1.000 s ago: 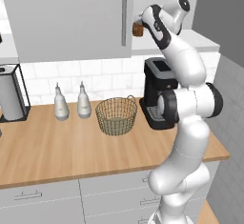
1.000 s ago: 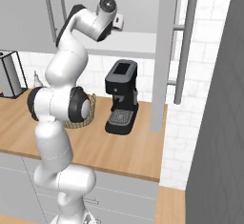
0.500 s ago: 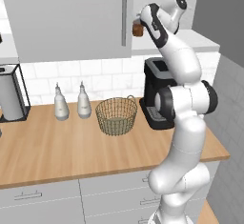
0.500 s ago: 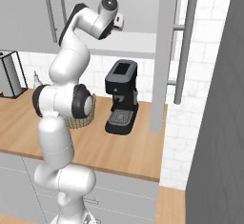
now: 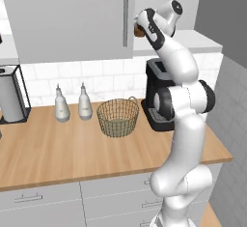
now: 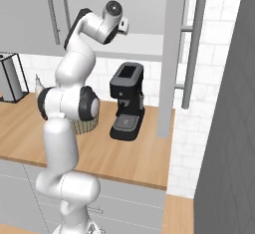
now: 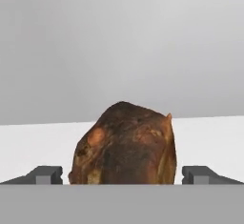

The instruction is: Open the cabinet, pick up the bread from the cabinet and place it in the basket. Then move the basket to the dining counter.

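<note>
Gripper (image 7: 122, 175) is spread wide, one fingertip (image 7: 45, 174) on each side of the bread (image 7: 125, 144), with visible gaps both sides, so nothing is clamped yet. Hand is up inside the cabinet (image 5: 72, 18) at shelf level; in the left base view the bread (image 5: 138, 31) shows as a small brown lump right at the wrist, sitting on the white shelf (image 7: 209, 142). Versus the pictures from the last second, very little has changed: the arm has crept slightly further in toward the shelf and the fingers have stayed just as wide. The right door (image 6: 172, 54) hangs swung out toward the camera in the right base view, so the opening step looks done. My read: approach is essentially finished, bread is centred between the fingers, and the next call is to close on it. The loaf looks lumpy and wider at the base, so a squeeze too high could slip off; can't tell from the hand view how deep the fingers reach past it. Basket (image 5: 117, 117) sits empty on the wooden worktop (image 5: 58, 153) beside the coffee machine (image 5: 157, 95), well below the hand, so placing and the carry to the dining counter are all still ahead.
</note>
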Robot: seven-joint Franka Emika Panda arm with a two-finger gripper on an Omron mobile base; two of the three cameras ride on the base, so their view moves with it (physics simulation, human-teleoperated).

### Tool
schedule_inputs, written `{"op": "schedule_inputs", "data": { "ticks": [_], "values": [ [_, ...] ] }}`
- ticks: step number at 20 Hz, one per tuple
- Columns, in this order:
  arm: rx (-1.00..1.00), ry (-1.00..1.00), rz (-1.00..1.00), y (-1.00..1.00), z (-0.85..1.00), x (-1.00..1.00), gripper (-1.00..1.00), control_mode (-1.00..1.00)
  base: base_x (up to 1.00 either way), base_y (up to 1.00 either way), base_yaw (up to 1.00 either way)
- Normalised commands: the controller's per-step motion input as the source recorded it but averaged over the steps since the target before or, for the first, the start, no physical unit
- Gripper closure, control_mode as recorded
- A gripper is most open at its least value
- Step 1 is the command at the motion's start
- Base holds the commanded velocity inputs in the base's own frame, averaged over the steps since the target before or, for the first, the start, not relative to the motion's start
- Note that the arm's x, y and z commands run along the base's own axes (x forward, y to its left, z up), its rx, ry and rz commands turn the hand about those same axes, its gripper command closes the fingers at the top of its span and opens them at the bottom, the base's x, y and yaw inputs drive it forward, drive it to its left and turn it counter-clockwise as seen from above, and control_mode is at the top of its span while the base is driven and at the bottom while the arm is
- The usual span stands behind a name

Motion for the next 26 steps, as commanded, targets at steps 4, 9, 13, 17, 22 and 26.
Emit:
{"op": "schedule_inputs", "data": {
  "ticks": [4,9,13,17,22,26],
  "values": [
    [0.00,0.00,0.00,0.00,-0.08,0.36,-1.00,-1.00,0.00,0.00,0.00],
    [0.00,0.00,0.00,0.00,-0.07,0.38,1.00,-1.00,0.00,0.00,0.00],
    [0.00,0.00,0.00,0.00,-0.11,0.16,1.00,-1.00,0.00,0.00,0.00],
    [0.00,0.00,0.00,0.00,-0.05,-0.02,1.00,-1.00,0.00,0.00,0.00],
    [0.00,0.00,0.00,0.00,-0.05,-0.49,1.00,-1.00,0.00,0.00,0.00],
    [0.02,-0.12,0.00,-0.02,-0.11,-0.70,1.00,-1.00,0.00,0.00,0.00]
  ]
}}
